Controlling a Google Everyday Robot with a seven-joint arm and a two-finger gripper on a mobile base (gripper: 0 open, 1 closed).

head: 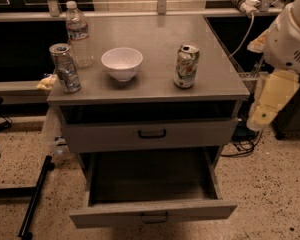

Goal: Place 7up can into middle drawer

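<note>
The 7up can [186, 65] stands upright on the right part of the grey cabinet top [155, 86]. It is pale white and green with a silver top. The middle drawer [115, 215] is pulled out wide at the bottom, and what shows of its inside is empty; its black handle [154, 217] is on the front. My arm's white joint and cream gripper fingers show at the right edge, beside the cabinet and apart from the can. My gripper is open.
A white bowl [122, 62] sits mid-top. A water bottle [78, 34] and a darker silver can [65, 68] stand at the left. The upper handled drawer [150, 134] is shut. A black pole [35, 196] lies on the floor at the left, and cables [240, 145] at the right.
</note>
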